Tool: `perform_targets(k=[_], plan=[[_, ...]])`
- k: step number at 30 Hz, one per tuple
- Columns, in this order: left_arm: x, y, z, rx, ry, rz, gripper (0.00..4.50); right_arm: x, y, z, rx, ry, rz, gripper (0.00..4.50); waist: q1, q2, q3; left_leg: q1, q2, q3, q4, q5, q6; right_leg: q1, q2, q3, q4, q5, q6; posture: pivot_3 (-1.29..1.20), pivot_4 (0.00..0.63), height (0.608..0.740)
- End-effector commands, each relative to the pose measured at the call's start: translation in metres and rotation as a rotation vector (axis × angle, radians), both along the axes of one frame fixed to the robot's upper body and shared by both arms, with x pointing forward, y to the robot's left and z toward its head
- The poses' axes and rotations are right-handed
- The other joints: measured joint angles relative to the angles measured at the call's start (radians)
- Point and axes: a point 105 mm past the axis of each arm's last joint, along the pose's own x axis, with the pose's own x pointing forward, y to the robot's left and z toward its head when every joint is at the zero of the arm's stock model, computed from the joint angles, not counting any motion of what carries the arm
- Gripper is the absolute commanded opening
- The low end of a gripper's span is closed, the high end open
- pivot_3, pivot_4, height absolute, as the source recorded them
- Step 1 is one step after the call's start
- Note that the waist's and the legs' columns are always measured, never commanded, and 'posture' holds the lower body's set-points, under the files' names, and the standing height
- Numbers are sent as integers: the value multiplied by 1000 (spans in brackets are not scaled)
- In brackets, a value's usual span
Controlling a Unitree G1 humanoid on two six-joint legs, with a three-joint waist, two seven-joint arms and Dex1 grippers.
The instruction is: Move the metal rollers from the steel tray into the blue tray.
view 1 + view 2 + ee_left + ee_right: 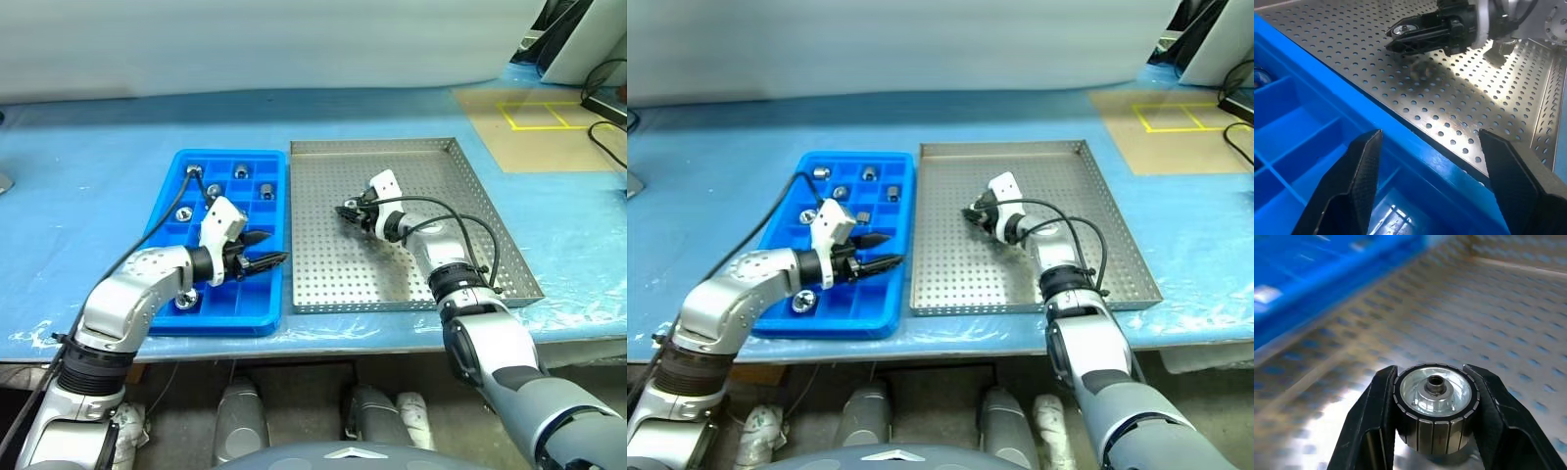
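A: Over the steel tray (490, 245), what has the right gripper (1434, 426) got?

B: One metal roller (1434, 399), ribbed and shiny, pinched between closed jaws, its bored end facing the wrist camera, axis across the fingers.

A: And the left gripper (265, 251)?

B: Jaws parted and empty above the blue tray (265, 318), where some six rollers (241, 172) seem to sit in compartments.

The blue tray (263, 311) and the steel tray (509, 257) lie side by side on the worktop (88, 176), blue tray to the left, rims nearly touching; several metal rollers (241, 172) sit in separate compartments of the blue tray; the left hand (277, 259) hovers over the blue tray's right edge; the right hand (345, 210) hangs over the steel tray, one roller (1436, 407) between its fingers.
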Motion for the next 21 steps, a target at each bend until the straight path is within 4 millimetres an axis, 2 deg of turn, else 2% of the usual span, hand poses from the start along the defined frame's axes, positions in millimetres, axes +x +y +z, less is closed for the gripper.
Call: perform_targets(k=[1, 4, 8, 11, 13, 16, 21], plan=[[0, 24, 34, 12, -110, 37, 3337, -36, 40, 68, 137, -110, 311, 1687, 1, 1, 0, 0, 0, 0, -1, 0, 0, 0, 0, 0, 0, 0, 0, 145, 150, 740], [-2, 50, 42, 56, -126, 95, 3337, -55, 59, 73, 116, -92, 448, 1687, 6, 0, 0, 1, 0, 0, -3, 0, -1, 0, 0, -1, -1, 0, 0, 177, 150, 740], [-16, 69, 45, 94, -122, 131, 3337, -68, 78, 61, 82, -30, 570, 1687, 13, 0, 0, 1, -1, 0, -2, 0, 0, 1, -1, -3, -1, 0, 0, 233, 150, 740], [-31, 71, 43, 106, -99, 121, 3337, -69, 89, 46, 45, 7, 608, 1687, 26, 0, 0, 0, 0, 0, -2, 0, 0, 1, -1, -3, -1, 0, 0, 280, 150, 740], [-40, 71, 37, 115, -72, 120, 3337, -62, 96, 35, 8, -8, 584, 1687, 33, 0, 0, 0, 0, -1, -3, 0, -1, 0, -1, -3, -1, -1, -1, 307, 150, 740], [-47, 68, 30, 120, -55, 129, 3337, -44, 103, 32, 12, -25, 486, 1687, 40, 1, 0, 0, 1, -1, -3, 1, -2, 0, -2, -3, -1, -1, -1, 338, 150, 740], [-55, 52, 23, 75, -42, 128, 3337, -38, 110, 22, -34, -51, 459, 1687, 61, 1, 0, -1, 1, -1, -3, 1, -3, 0, -2, -2, -1, -1, -1, 353, 150, 740]])
